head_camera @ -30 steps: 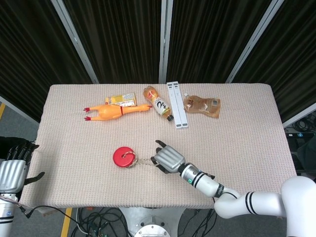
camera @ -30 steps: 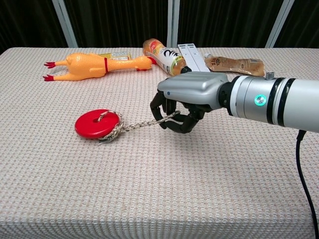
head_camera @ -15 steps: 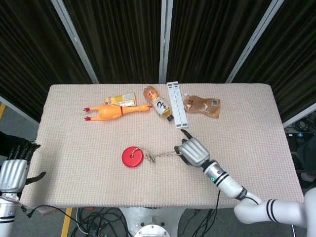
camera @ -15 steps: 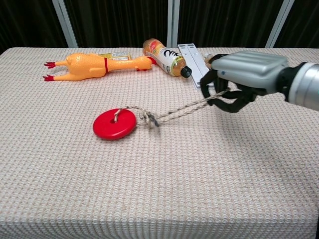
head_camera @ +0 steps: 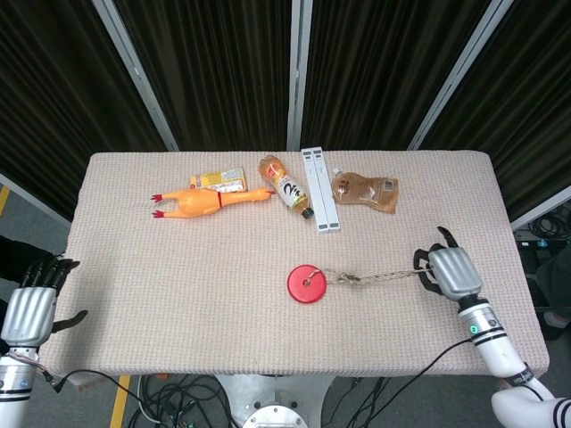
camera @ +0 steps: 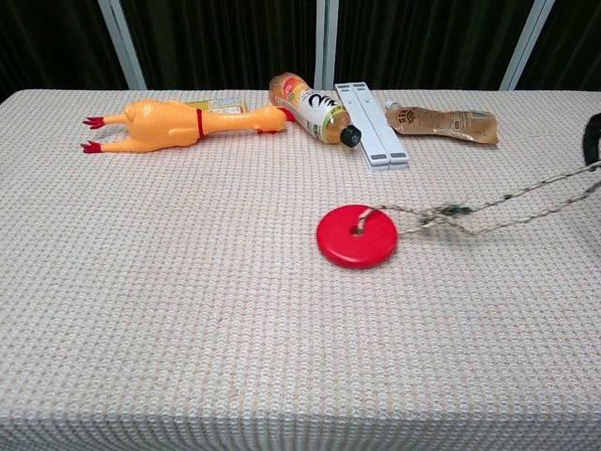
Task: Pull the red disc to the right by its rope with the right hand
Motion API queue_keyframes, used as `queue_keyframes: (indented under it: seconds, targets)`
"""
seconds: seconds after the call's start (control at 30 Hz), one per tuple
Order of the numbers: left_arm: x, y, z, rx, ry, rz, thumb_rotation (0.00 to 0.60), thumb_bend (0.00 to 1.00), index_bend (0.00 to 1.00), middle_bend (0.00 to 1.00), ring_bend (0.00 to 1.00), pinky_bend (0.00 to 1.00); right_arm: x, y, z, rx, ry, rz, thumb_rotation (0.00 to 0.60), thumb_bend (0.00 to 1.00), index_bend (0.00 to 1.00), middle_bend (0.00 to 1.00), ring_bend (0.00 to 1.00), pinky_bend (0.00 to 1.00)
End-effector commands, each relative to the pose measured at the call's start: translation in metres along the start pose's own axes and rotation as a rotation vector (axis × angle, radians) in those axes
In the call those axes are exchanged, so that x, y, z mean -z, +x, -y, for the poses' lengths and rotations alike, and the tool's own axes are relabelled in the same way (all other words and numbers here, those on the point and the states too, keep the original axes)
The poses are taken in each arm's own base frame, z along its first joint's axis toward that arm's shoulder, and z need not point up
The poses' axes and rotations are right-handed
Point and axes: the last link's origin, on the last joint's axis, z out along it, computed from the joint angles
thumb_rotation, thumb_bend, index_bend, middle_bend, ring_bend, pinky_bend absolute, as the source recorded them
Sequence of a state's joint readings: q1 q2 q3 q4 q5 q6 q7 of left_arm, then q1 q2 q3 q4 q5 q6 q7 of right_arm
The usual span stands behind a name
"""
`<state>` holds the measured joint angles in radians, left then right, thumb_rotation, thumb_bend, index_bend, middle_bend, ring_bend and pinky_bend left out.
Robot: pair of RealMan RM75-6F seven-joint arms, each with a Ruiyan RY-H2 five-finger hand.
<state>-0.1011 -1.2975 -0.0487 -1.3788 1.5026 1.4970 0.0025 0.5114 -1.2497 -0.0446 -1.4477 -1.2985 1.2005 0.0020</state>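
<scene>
— Rope (head_camera: 379, 279) runs taut from the right hand (head_camera: 446, 271), which grips its end; red disc (head_camera: 308, 283) lies well to that hand's left.
— Risk?
— Pulling further could slip the rope from the fingers. Beyond, the bottle (head_camera: 284, 187) label isn't readable.
</scene>
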Motion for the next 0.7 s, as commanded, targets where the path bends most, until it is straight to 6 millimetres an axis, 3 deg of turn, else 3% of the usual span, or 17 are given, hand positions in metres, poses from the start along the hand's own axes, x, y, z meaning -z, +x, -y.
queue_keyframes:
  seconds: [0.03, 0.43, 0.7]
  targets:
    - [0.000, 0.000, -0.002, -0.003, -0.001, 0.002, 0.600, 0.02, 0.20, 0.18, 0.10, 0.14, 0.011, 0.006, -0.028, -0.009, -0.070, -0.030, 0.600, 0.48, 1.00, 0.96, 0.41, 0.00]
    - [0.000, 0.000, -0.003, -0.007, 0.001, 0.008, 0.600, 0.02, 0.20, 0.18, 0.10, 0.14, 0.041, 0.018, -0.092, -0.050, -0.261, -0.096, 0.600, 0.48, 1.00, 0.96, 0.41, 0.00]
    - [0.000, -0.001, -0.004, -0.008, -0.002, 0.009, 0.600, 0.02, 0.20, 0.18, 0.10, 0.14, 0.053, 0.033, -0.115, -0.050, -0.346, -0.149, 0.600, 0.48, 1.00, 0.96, 0.41, 0.00]
